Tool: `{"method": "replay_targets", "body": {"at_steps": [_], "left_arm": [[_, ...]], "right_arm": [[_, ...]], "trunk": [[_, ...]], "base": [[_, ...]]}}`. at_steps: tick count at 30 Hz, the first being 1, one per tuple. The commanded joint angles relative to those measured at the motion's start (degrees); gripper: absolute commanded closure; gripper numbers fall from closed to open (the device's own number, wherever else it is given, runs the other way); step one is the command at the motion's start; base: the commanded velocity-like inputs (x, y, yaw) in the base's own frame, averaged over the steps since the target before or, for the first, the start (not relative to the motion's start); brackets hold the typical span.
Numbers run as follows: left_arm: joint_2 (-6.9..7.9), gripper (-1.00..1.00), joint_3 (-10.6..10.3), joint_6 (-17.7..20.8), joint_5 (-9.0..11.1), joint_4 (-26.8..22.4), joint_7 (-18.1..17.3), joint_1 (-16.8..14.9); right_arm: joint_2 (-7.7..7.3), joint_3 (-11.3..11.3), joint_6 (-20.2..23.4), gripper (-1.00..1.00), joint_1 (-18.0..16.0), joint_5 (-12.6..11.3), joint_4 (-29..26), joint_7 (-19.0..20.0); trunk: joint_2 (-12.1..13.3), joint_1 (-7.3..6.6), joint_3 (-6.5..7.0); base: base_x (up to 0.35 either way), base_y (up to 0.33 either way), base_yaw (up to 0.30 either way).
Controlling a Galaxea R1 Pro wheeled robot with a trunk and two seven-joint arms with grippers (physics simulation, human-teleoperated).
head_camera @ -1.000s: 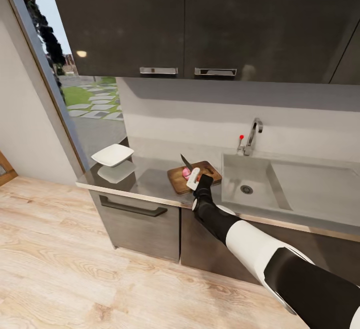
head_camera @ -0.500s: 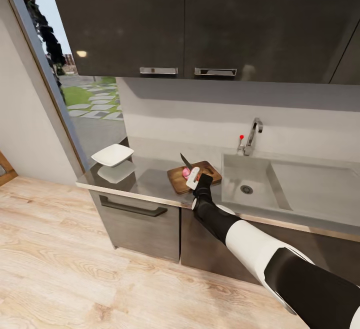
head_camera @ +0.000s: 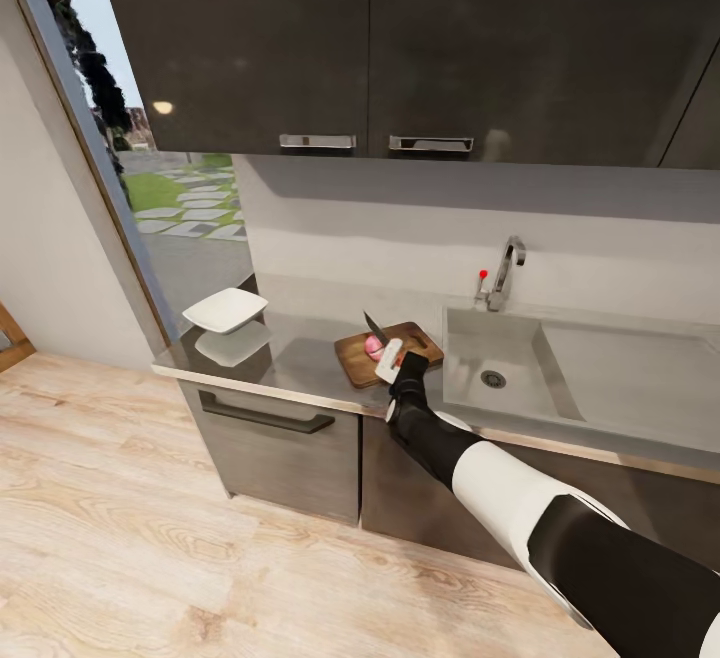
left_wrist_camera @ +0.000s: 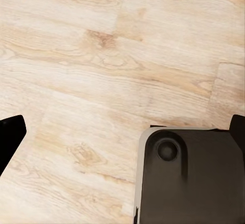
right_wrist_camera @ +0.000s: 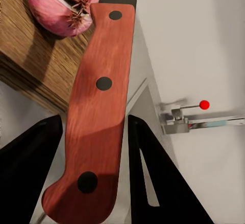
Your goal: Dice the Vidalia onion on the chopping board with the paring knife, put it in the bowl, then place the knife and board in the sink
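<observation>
Paring knife (right_wrist_camera: 97, 116): gripped between right gripper (head_camera: 392, 358) fingers, blade at Vidalia onion (right_wrist_camera: 64, 4) on chopping board (head_camera: 385, 352); left gripper's fingers unreadable.

At centre frame you have the chopping board (head_camera: 388, 351) on the tabletop (head_camera: 290, 358), the Vidalia onion (head_camera: 375, 344) on it; the sink (head_camera: 500, 370) lies just right of the board; the bowl (head_camera: 225, 309) sits left, well apart; the paring knife (head_camera: 378, 333) stands over the onion.
</observation>
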Motion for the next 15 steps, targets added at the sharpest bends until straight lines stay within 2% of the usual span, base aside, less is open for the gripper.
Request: {"method": "replay_targets", "body": {"at_steps": [1,15], "left_arm": [[0.05,-1.00,-0.50,-0.06,0.56,-0.13,0.19,0.03],[0.05,-1.00,-0.50,-0.06,0.57,-0.13,0.19,0.02]], "right_arm": [[0.00,0.37,0.47,1.00,-0.08,0.26,0.19,-0.03],[0.00,0.53,0.35,1.00,-0.08,0.18,2.19,0.38]], "trunk": [[-0.12,0.04,-0.11],[-0.12,0.04,-0.11]], "base": [[0.000,0.000,0.000],[0.000,0.000,0.000]]}}
